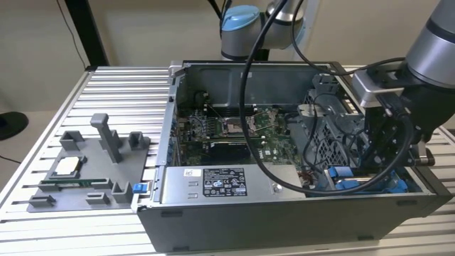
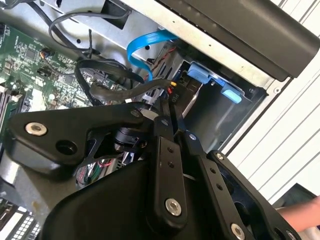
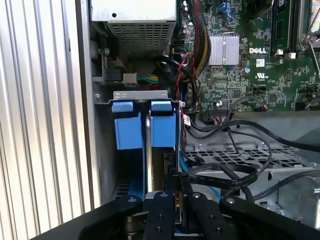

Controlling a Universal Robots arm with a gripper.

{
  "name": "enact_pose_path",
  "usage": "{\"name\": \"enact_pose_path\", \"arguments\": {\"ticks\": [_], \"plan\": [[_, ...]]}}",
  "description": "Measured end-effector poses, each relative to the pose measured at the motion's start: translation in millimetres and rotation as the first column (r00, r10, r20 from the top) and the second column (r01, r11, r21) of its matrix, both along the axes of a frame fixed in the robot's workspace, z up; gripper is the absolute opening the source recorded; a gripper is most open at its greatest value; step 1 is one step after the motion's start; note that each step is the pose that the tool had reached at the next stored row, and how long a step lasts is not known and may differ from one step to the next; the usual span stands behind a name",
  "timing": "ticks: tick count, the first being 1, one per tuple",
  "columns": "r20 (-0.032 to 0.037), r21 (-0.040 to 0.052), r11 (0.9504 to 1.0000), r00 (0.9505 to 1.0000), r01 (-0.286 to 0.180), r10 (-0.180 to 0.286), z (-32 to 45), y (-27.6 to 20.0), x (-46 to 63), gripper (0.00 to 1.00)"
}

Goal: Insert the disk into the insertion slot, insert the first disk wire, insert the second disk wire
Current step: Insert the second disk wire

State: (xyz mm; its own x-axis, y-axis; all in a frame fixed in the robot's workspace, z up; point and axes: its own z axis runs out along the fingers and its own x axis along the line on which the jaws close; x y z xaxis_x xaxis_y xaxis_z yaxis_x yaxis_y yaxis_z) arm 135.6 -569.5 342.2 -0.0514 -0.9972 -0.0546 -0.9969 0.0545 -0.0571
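The disk [image 3: 162, 131] stands in the insertion slot [image 3: 140, 95], its blue carrier tabs side by side at the grey bay's mouth. In the second wrist view other blue tabs [image 2: 200, 75] sit under the case's edge. My gripper [image 3: 177, 182] hangs just off the disk's end, its fingers [image 2: 162, 150] pressed together on the end of a black disk wire [image 3: 225, 175]. That wire's connector [image 2: 172, 86] sits at the fingertips, right by the disk. A blue flat wire [image 2: 145, 50] curves nearby. In the exterior view my gripper [image 1: 380, 170] reaches into the case's corner on the right.
The open computer case [image 1: 284, 213] lies on a ribbed metal table. Inside are a motherboard [image 1: 235, 128] and a labelled power-supply box [image 1: 220, 184]. A grey fixture tray [image 1: 85, 176] holds small parts on the exterior view's left. A person's hand [image 2: 300, 212] shows beside the case.
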Motion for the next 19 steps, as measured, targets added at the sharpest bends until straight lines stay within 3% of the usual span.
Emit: {"name": "enact_pose_path", "arguments": {"ticks": [7, 12, 16, 17, 19], "plan": [[0.0035, -0.001, 1.0, 1.0, -0.002, 0.002, -3.9, -0.1, -0.1, 0.0], [0.0038, -0.003, 1.0, 1.0, -0.002, 0.002, -11.2, 0.3, -0.9, 0.0], [0.0036, -0.0054, 1.0, 1.0, -0.002, 0.002, -10.7, 0.8, -0.9, 0.0], [0.0036, -0.0026, 1.0, 1.0, -0.002, 0.002, -11.4, 1.1, -0.9, 1.0], [0.0038, 0.0055, 1.0, 1.0, -0.002, 0.002, -10.5, 0.3, -0.9, 1.0]]}}
